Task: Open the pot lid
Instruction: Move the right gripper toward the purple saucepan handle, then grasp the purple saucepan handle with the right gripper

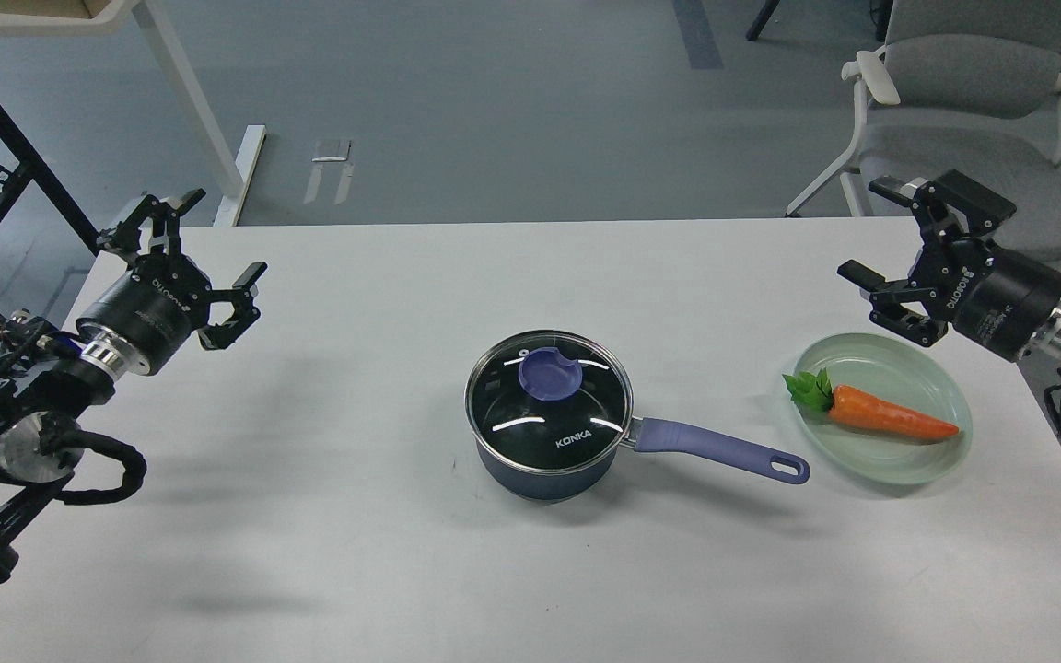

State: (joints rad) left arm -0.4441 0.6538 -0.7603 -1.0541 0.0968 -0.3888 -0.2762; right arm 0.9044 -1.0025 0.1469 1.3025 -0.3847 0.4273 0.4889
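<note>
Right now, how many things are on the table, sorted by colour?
Blue-purple: 2, the pot and the lid with its purple-blue knob, sitting on the pot.
Green: 1, the plate.
Orange: 1, the carrot on the plate.
Total: 4.

The pot (544, 465) is a small dark navy saucepan with a steel rim, standing upright near the middle of the white counter (309, 552). Its long lavender-blue handle (719, 451) runs out to the right and slightly toward the near edge, ending in a hole. The lid (549, 387) sits closed on the pot, level on the rim: a round clear glass disc edged in steel, with a flat purple-blue knob (549, 374) at its centre and white KONKA lettering toward the front. The black inside shows through the glass.
</note>
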